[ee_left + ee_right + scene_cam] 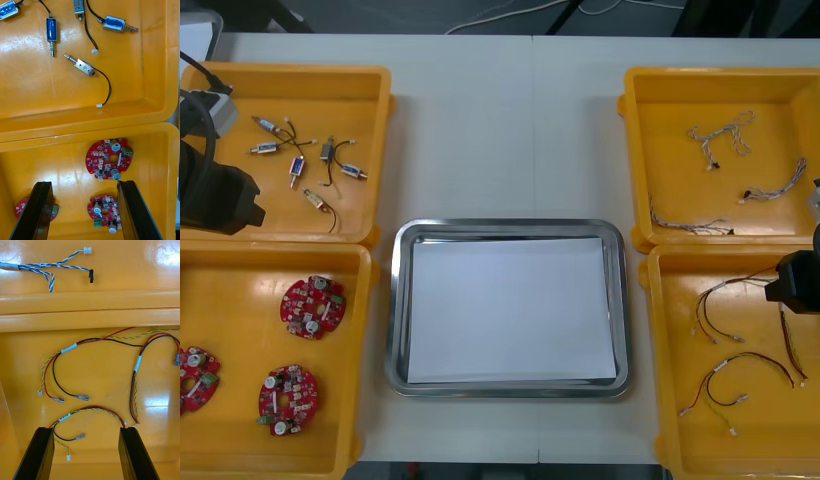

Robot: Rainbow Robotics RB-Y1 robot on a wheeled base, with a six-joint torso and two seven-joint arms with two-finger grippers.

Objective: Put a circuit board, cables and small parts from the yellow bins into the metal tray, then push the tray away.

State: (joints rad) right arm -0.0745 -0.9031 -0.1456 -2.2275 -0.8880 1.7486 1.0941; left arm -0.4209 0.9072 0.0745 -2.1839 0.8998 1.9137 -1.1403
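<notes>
Four yellow bins [660, 150] flank the metal tray [505, 226], white inside, nothing in it yet. Left gripper [84, 183] hangs over the near left bin [240, 300], fingers apart, a circuit board [105, 212] lying between them, so the left arm is nearer a board. Right gripper [86, 429], fingers also apart, hangs over a red and yellow cable [93, 407] that runs crosswise from finger to finger.

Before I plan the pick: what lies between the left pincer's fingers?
A round red circuit board, in the yellow bin, between the fingers of the open left pincer; left wrist view.
</notes>
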